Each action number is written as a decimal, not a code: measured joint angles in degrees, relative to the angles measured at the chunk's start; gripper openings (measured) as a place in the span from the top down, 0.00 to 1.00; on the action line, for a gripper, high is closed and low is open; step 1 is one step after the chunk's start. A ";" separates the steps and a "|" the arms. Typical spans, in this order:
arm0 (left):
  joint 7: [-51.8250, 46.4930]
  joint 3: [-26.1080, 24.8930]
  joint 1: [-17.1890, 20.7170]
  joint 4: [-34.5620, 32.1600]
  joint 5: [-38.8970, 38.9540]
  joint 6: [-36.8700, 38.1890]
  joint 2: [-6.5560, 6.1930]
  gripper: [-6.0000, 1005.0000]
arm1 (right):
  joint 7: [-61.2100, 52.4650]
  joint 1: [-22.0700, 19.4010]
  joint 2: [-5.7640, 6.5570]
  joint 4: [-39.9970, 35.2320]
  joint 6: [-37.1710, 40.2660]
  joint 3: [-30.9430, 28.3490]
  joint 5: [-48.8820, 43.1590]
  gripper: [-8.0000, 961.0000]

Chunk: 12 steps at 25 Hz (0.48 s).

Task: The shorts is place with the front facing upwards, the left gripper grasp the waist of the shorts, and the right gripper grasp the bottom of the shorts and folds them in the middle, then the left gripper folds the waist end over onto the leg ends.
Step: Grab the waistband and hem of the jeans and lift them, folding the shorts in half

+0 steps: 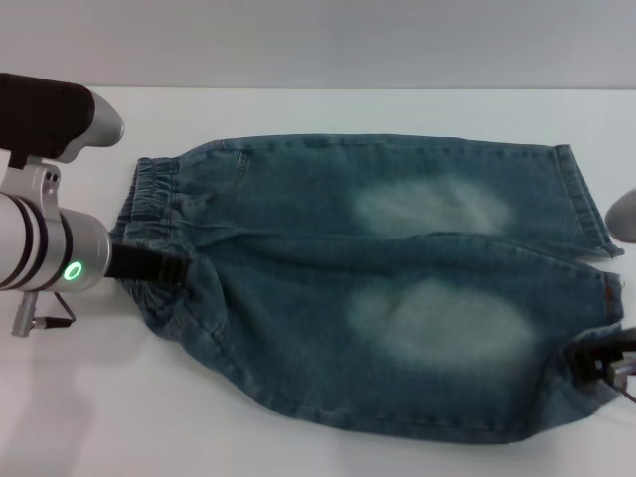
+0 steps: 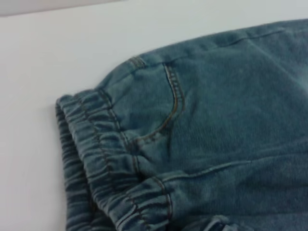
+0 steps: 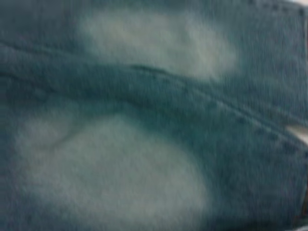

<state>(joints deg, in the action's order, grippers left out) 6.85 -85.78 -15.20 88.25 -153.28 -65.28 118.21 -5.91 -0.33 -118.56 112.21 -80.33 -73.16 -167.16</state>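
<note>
Blue denim shorts (image 1: 378, 288) lie flat, front up, on the white table. The elastic waist (image 1: 154, 194) is at the left and the leg ends (image 1: 581, 199) at the right. My left gripper (image 1: 164, 268) is at the near half of the waist, shut on the waistband, and the cloth bunches around its black fingers. The left wrist view shows the gathered waistband (image 2: 103, 154) and a front pocket seam (image 2: 168, 110). At the near leg's hem sits my right gripper (image 1: 596, 356), partly cut off by the picture's edge. The right wrist view is filled with faded denim (image 3: 110, 163).
The white table (image 1: 328, 109) extends behind the shorts and at the front left (image 1: 109, 417). The left arm's silver body (image 1: 45, 248) hangs over the table's left side. A grey part of the right arm (image 1: 624, 214) shows at the right edge.
</note>
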 joint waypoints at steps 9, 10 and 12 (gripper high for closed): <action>0.00 -0.72 0.81 1.32 0.00 4.73 -0.11 0.90 | 4.68 -2.72 0.02 2.04 8.42 -3.62 0.00 0.99; 0.01 -0.87 0.96 1.35 0.01 5.62 -0.14 0.90 | 5.46 -3.03 0.00 2.17 9.68 -3.96 0.00 0.99; 0.01 -1.36 1.27 1.39 0.00 7.38 -0.15 0.90 | 7.27 -3.88 -0.06 2.08 13.49 -4.95 0.00 0.99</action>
<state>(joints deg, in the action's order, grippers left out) 6.86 -87.14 -13.93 89.65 -153.28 -57.90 118.06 1.36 -4.22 -118.62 114.28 -66.84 -78.11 -167.17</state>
